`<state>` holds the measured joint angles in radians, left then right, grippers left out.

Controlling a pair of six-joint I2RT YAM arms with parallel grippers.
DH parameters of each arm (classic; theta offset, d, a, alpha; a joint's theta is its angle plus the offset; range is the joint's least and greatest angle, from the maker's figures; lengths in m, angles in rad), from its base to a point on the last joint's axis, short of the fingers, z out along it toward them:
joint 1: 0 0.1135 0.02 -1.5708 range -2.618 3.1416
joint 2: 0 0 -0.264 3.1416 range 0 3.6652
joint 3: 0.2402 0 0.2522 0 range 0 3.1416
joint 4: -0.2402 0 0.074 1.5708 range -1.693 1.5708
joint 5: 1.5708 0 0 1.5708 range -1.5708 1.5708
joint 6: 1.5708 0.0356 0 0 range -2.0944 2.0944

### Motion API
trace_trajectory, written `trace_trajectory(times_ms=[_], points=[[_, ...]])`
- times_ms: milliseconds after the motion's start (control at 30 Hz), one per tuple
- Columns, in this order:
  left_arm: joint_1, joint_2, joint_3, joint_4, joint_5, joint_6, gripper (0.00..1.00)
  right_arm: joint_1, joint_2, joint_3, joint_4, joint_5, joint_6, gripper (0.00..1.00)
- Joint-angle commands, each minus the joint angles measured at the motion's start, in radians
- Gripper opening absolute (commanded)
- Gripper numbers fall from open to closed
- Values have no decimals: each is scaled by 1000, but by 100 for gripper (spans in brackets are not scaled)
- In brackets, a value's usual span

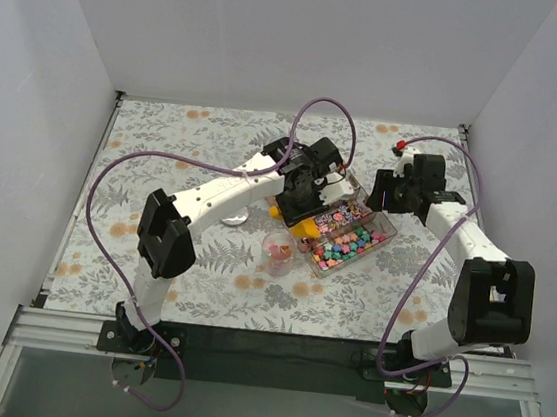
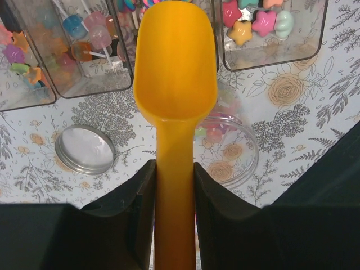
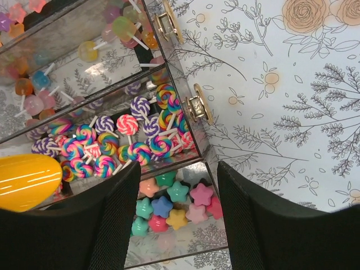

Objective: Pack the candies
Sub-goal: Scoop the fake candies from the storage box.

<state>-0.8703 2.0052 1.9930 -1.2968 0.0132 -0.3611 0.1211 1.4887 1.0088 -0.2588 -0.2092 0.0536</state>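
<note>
The candies are small star sweets (image 3: 169,205) and swirl lollipops (image 3: 126,126) in mixed colours, sorted in a clear compartment box (image 1: 389,226); from above they show as a bright heap (image 1: 345,241). My left gripper (image 1: 306,190) is shut on the handle of the orange scoop (image 2: 175,62), whose bowl is empty and hangs over the box, beside a small clear jar (image 2: 242,149) holding a few candies. My right gripper (image 1: 386,189) is open and empty, its jaws (image 3: 179,180) spread over the star compartment at the box's end. The scoop tip shows in the right wrist view (image 3: 25,180).
The jar (image 1: 279,252) stands just in front of the box. Its metal lid (image 2: 84,149) lies flat on the flowered tablecloth to the left (image 1: 235,218). Two brass latches (image 3: 198,104) sit on the box's side. White walls enclose the table.
</note>
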Motion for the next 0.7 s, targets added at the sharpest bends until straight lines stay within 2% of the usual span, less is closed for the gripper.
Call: trace_trajectory(times_ms=[0, 233, 567, 667], points=[[-9, 12, 43, -30, -61, 33, 0, 12, 25, 54, 46, 16, -50, 62], [-29, 58, 64, -38, -125, 53, 0, 28, 99, 85, 67, 53, -113, 61], [-49, 76, 79, -38, -156, 65, 0, 41, 177, 113, 73, 47, -156, 44], [-53, 69, 85, -38, -154, 70, 0, 43, 180, 113, 73, 41, -159, 41]])
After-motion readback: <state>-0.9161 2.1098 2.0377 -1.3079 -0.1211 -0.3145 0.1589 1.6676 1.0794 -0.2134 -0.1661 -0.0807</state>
